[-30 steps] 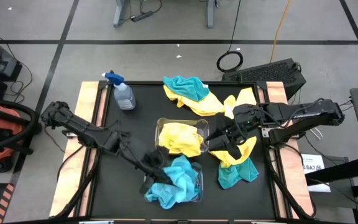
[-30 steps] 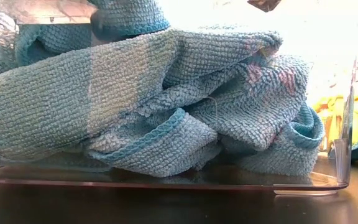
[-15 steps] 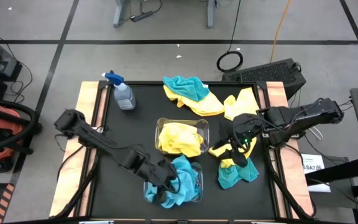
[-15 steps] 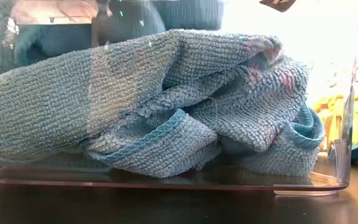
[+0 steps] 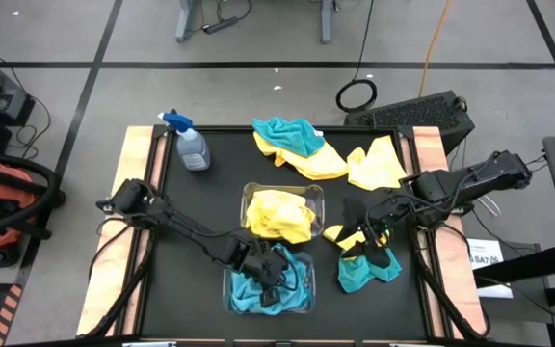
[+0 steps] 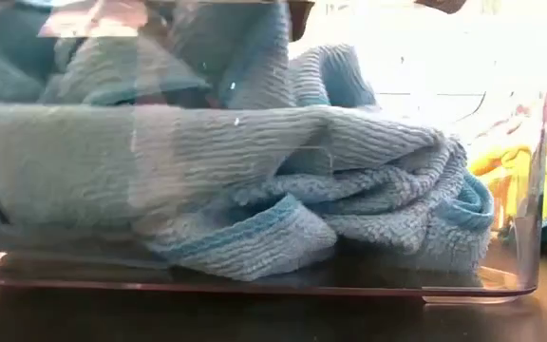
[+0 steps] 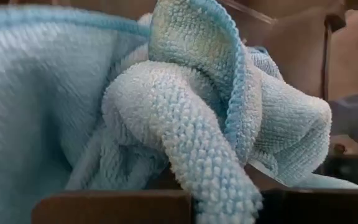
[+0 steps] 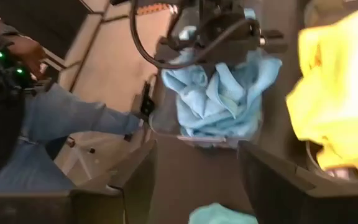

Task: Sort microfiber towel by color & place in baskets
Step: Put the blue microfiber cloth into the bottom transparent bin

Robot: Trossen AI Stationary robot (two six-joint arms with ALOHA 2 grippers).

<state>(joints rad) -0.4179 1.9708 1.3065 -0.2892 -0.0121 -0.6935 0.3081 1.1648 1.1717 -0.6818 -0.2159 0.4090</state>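
Left fingers (image 5: 271, 285) clamp teal towel (image 5: 292, 275) in near basket (image 5: 308, 306)

Teal-blue towels (image 6: 254, 190) heaped inside clear basket (image 6: 530, 237); yellow towel (image 6: 516, 171) behind.

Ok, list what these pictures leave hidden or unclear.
- High view: the left tool sits down in the teal-towel basket; cloth hides its tips.
- Low view: the teal towels fill the frame, blocking most of the table.
- Right wrist view: the yellow towels are blurred and cut off.
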